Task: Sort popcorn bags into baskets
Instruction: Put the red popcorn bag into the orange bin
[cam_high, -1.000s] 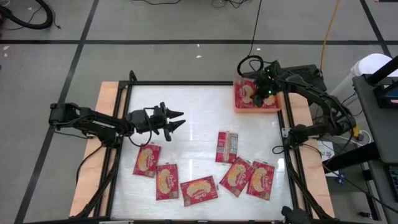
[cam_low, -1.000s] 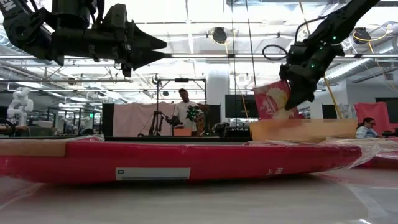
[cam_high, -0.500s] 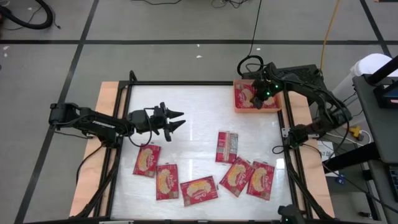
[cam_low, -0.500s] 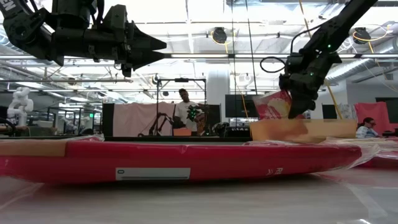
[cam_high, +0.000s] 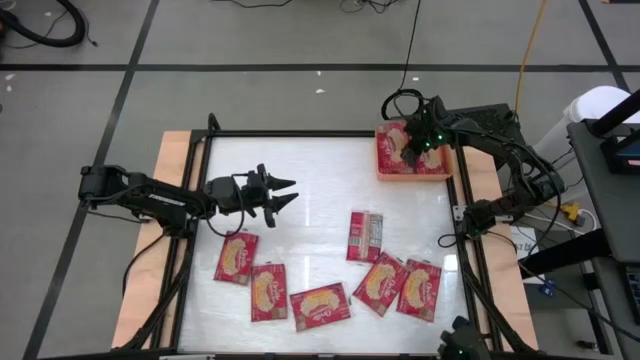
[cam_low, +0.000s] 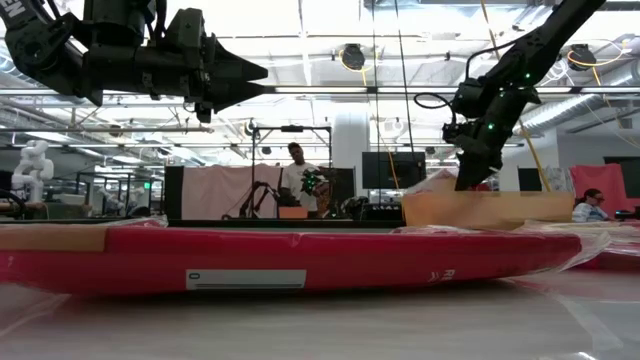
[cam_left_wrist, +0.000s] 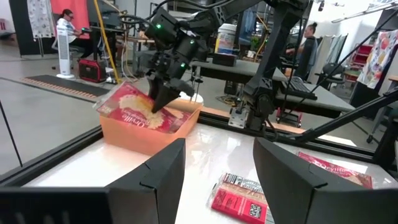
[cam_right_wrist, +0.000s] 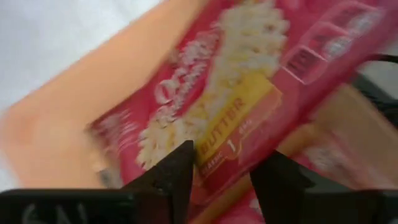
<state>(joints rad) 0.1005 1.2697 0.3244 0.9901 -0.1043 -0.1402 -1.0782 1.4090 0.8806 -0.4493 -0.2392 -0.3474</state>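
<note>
The orange basket (cam_high: 441, 171) sits at the table's far right corner. My right gripper (cam_high: 411, 149) hangs just above it, open, and a popcorn bag (cam_high: 393, 152) lies tilted in the basket under its fingertips. In the right wrist view that popcorn bag (cam_right_wrist: 236, 93) fills the picture beyond my parted right gripper (cam_right_wrist: 221, 180), picture face up. My left gripper (cam_high: 280, 194) hovers over the table's left half, open and holding nothing. Several more popcorn bags lie near the front edge, such as one (cam_high: 236, 256) below the left gripper and one (cam_high: 364, 236) showing its grey panel.
In the low view a red bag (cam_low: 300, 255) lies close in front, and the basket (cam_low: 490, 208) stands behind at right. People and equipment show in the room beyond. A black frame (cam_high: 300, 133) edges the table.
The right gripper came down with the popcorn bag to the basket and its fingers parted; the bag now lies in the basket. The left arm has not moved.
</note>
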